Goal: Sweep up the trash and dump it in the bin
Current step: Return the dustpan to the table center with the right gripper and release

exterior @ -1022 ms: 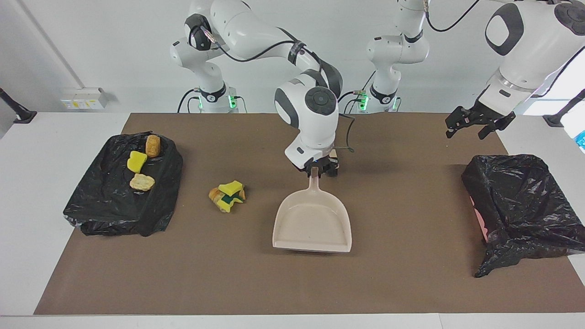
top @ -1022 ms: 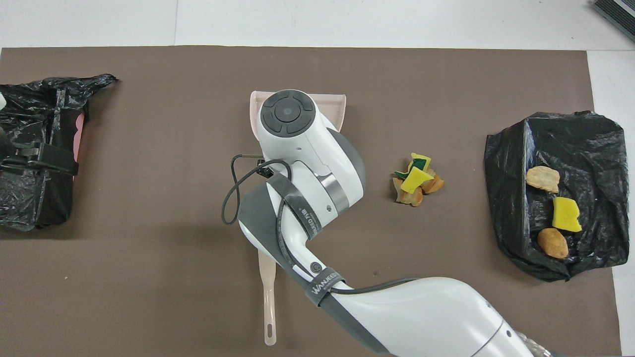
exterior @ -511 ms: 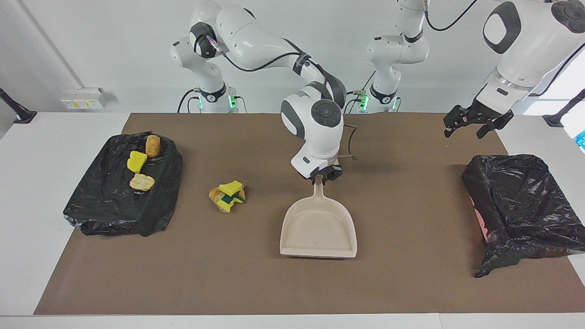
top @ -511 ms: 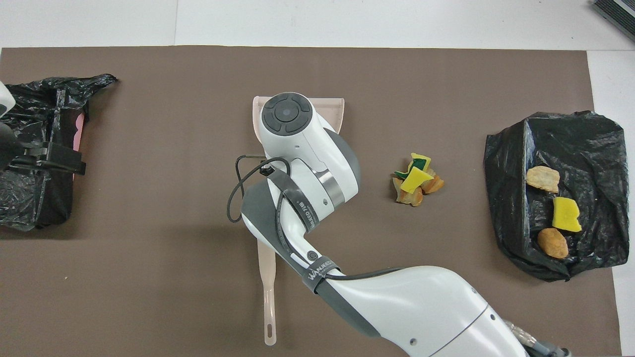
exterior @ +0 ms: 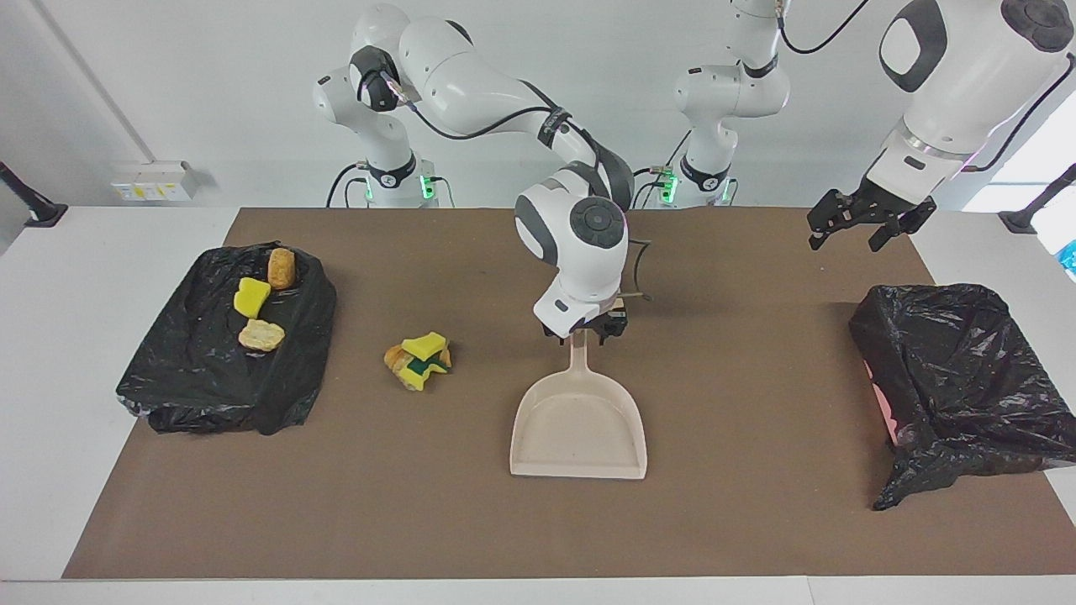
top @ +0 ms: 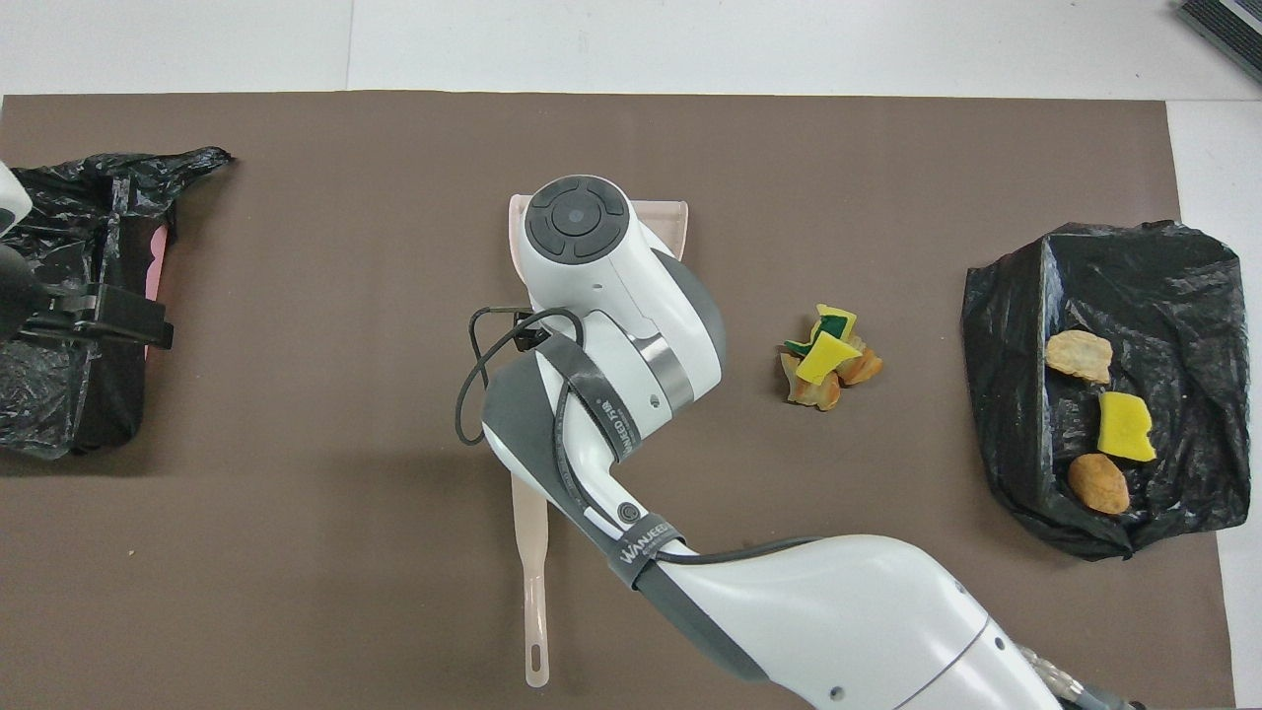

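Note:
A small pile of trash (exterior: 419, 360) (top: 826, 357), yellow and green sponge pieces with tan lumps, lies on the brown mat. The beige dustpan (exterior: 578, 433) (top: 666, 227) lies flat beside it, its lip pointing away from the robots. My right gripper (exterior: 582, 332) stands open low over the dustpan's handle, a finger on either side. In the overhead view the right arm hides that gripper and most of the pan. My left gripper (exterior: 847, 239) hangs open in the air near the black-lined bin (exterior: 929, 290) (top: 108, 394) at the left arm's end.
A crumpled black bag (exterior: 277, 395) (top: 1025, 325) at the right arm's end carries three more scraps (exterior: 251, 296) (top: 1124, 426). A beige brush handle (top: 534, 592) lies nearer to the robots than the dustpan, its head hidden under the right arm.
The right gripper has opened on the dustpan handle, and the dustpan has settled flat on the mat. The left gripper has risen a little and drifted toward the middle.

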Motion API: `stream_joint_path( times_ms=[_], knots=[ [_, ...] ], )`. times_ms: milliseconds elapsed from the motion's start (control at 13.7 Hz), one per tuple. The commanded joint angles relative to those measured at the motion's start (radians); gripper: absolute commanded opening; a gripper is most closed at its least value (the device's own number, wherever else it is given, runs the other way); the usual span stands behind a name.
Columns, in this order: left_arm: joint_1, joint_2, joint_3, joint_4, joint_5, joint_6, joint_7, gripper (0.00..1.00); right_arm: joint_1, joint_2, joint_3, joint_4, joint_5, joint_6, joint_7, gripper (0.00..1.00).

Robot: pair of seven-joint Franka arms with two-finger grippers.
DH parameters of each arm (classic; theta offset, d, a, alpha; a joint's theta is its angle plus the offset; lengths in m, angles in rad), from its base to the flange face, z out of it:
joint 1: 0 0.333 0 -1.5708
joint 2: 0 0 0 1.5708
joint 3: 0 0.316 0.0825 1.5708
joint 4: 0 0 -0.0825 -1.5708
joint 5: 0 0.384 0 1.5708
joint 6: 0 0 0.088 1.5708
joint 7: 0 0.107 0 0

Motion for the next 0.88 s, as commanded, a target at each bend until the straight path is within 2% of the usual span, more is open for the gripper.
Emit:
stream_joint_path(
  times_ms=[0, 219, 365, 511, 803],
  knots=[
    [-0.012, -0.027, 0.008, -0.036, 0.000, 0.018, -0.013, 1.00, -0.019, -0.101, -0.001, -0.056, -0.004, -0.088, -0.042, 1.00],
    [-0.012, -0.027, 0.008, -0.037, 0.000, 0.019, -0.015, 1.00, -0.024, -0.271, 0.001, -0.197, 0.003, -0.176, -0.120, 1.00],
    [-0.012, -0.028, 0.008, -0.043, 0.000, 0.024, -0.016, 1.00, -0.018, -0.385, 0.001, -0.330, 0.019, -0.173, -0.100, 1.00],
    [-0.009, -0.032, 0.008, -0.045, -0.002, 0.024, -0.016, 1.00, 0.008, -0.457, 0.005, -0.436, 0.060, -0.152, -0.062, 1.00],
    [0.001, -0.032, 0.008, -0.045, -0.013, 0.024, -0.005, 1.00, 0.105, -0.620, 0.005, -0.750, 0.134, 0.121, 0.032, 1.00]
  ],
)
